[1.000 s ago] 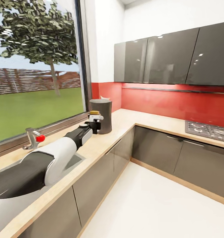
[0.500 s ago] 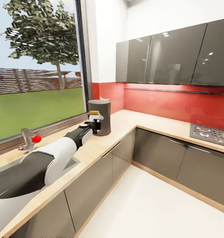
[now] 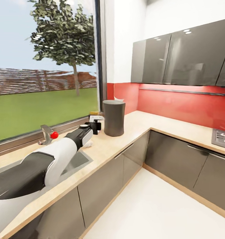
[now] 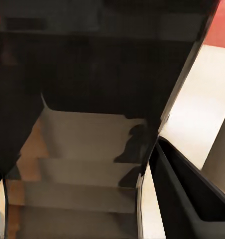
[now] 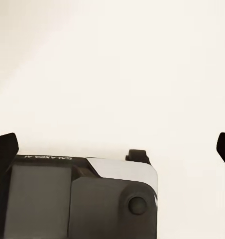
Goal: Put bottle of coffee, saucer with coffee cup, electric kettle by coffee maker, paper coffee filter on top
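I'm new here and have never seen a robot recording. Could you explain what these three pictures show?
This is a simulated two-armed robot on wheels in a kitchen. The big picture comes from its head camera. The white and black limb is its left arm, ending in the left gripper over the kitchen countertop. Beside the gripper stands the coffee maker, a tall dark grey machine. There is something small and pale with a bit of yellow at the gripper, but I can't tell if it is held.

A sink and a tap lie under the window.

The other two pictures come from cameras on the wrists. The left one is dark and hard to read. The right one shows the right gripper open over a pale surface.
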